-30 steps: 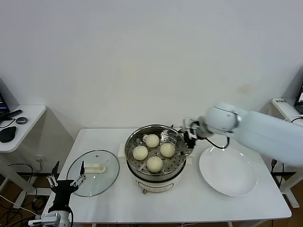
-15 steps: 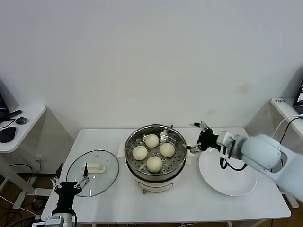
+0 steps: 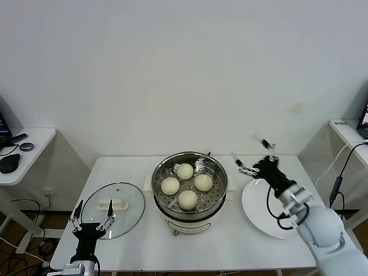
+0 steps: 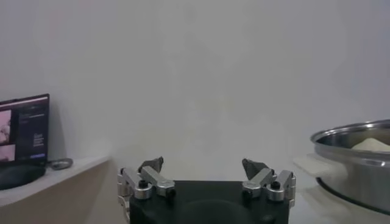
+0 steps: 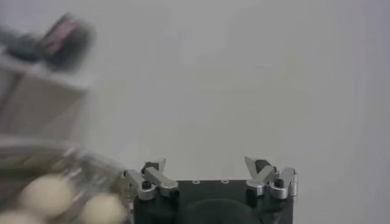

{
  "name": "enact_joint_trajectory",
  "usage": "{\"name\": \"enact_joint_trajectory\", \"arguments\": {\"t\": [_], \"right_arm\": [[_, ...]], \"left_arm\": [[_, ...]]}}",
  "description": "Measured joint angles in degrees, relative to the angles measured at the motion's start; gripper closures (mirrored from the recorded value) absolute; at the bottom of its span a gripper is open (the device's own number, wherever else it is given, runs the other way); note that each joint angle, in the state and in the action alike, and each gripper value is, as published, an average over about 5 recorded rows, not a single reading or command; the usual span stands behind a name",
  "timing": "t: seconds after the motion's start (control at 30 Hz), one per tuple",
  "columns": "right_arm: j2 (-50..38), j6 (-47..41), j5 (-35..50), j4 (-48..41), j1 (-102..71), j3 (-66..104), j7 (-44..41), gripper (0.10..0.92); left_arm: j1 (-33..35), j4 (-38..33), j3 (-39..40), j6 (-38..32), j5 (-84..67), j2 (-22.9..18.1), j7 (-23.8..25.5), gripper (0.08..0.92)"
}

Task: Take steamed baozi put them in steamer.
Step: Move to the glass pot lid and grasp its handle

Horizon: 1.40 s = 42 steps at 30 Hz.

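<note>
Transfer appears not to have begun. The steamer (image 3: 190, 187) stands mid-bench, to the left of the right end effector (image 3: 253, 155), and holds all four steamed baozi (image 3: 187, 199) on its perforated tray. The plate (image 3: 277, 214) below that end effector is bare. The buns are smooth, cream-white and intact. Both end effectors are spread and empty; the left end effector (image 3: 92, 214) is low beside the glass lid (image 3: 112, 210).

Four baozi (image 3: 187, 185) sit in my steamer (image 3: 190, 214); my right tool (image 3: 253, 155) hangs spread wide above the plate (image 3: 270, 221).
</note>
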Motion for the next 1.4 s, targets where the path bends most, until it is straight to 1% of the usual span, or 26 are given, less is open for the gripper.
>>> {"name": "enact_joint_trajectory", "arguments": {"t": [0.17, 0.33, 0.6, 0.77, 0.9, 1.1, 1.4], "right_arm": [[10.77, 3.3, -1.61, -0.32, -7.49, 8.32, -0.38, 0.203], [18.42, 4.35, -2.06, -0.19, -13.49, 13.2, 0.4, 0.203], [24.65, 3.28, -0.77, 0.09, -20.01, 18.39, 1.74, 0.203], [27.09, 3.03, -0.55, 0.9, -22.65, 19.93, 2.23, 0.203], [28.48, 2.99, -0.73, 1.46, -24.31, 20.47, 2.76, 0.203], [30.35, 3.36, -1.17, 2.28, -26.11, 21.14, 3.23, 0.203], [32.34, 4.08, -2.3, 3.3, -28.0, 21.56, 3.59, 0.203]], "left_arm": [[-0.65, 1.27, -0.43, 1.54, 4.45, 0.59, -2.03, 0.177], [-0.7, 3.9, -1.65, 2.43, 15.62, 1.83, -3.64, 0.177], [0.5, 8.82, -2.34, 0.88, 38.88, 6.93, -4.6, 0.177], [-0.52, 12.18, -2.13, -0.78, 50.47, 10.05, -5.47, 0.177], [-2.88, 15.6, -1.52, -1.74, 56.98, 12.21, -5.34, 0.177], [-8.5, 21.08, 0.11, -2.94, 63.31, 14.59, -4.73, 0.177], [-17.11, 27.91, 2.7, -3.95, 68.65, 16.32, -3.76, 0.177]]}}
